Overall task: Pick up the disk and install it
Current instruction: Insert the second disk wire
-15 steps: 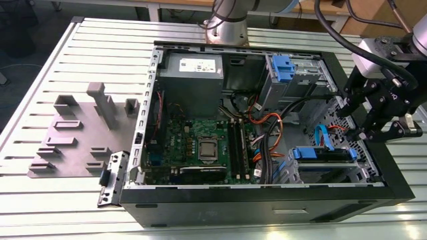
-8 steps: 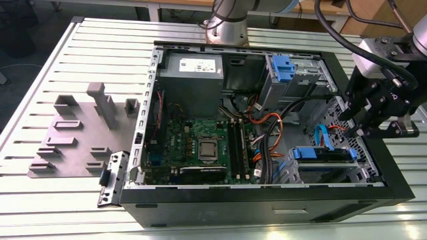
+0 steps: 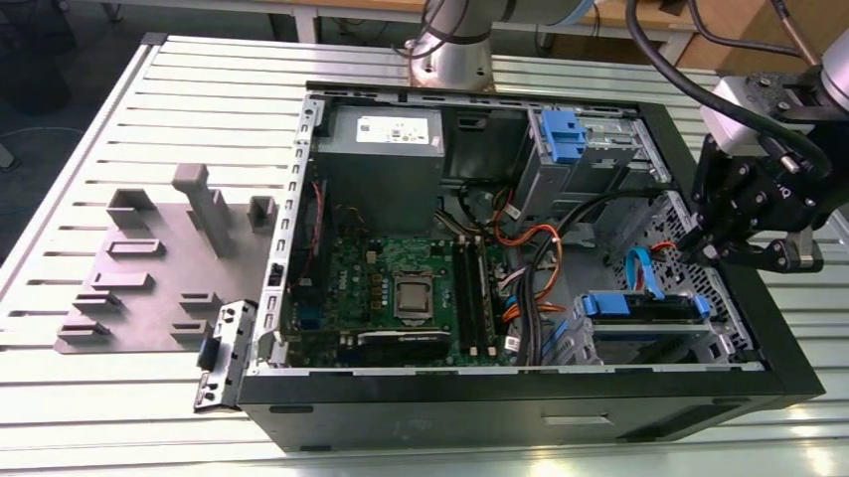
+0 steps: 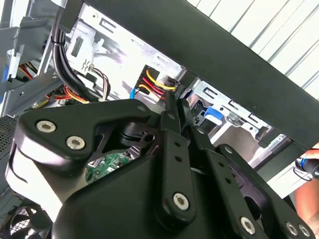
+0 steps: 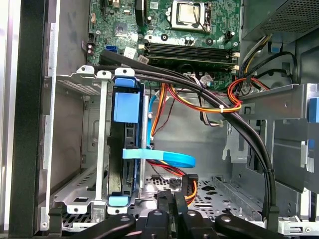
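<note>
The disk (image 5: 130, 144) stands edge-on inside the grey drive cage (image 5: 79, 79), its blue rails and blue front tab showing. In the exterior view the disk (image 3: 642, 306) sits in the cage at the case's near right corner. My gripper (image 3: 703, 248) hangs over the case's right side, above and a little behind that cage. In both wrist views the black fingers (image 5: 166, 205) lie close together with nothing between them, so the gripper (image 4: 178, 112) is shut and empty. It is apart from the disk.
The open black computer case (image 3: 743, 383) lies on a slatted white table. Inside are the green motherboard (image 3: 398, 283), a grey power-supply box (image 3: 382, 149), a second blue-tabbed cage (image 3: 564, 134), a loose blue cable (image 5: 167, 158) and black cable bundles (image 5: 249, 139). A grey fixture plate (image 3: 159, 268) lies on the exterior view's left.
</note>
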You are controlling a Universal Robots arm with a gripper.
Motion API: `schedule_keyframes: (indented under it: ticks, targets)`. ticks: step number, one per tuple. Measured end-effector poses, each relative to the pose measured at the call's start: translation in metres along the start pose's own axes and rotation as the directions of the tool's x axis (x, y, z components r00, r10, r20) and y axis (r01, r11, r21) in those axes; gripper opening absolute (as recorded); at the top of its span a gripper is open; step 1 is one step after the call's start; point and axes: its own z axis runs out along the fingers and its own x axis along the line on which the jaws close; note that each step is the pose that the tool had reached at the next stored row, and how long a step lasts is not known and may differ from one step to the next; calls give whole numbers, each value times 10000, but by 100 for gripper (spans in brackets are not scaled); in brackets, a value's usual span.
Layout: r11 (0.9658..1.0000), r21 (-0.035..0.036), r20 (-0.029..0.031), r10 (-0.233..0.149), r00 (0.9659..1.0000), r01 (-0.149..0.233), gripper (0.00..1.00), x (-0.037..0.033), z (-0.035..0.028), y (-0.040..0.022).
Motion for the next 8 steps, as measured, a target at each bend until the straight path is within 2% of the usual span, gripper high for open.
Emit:
schedule_keyframes:
  ticks: [8]
  targets:
    - [10000, 0, 0, 0, 10000, 0, 16, 0, 0, -2]
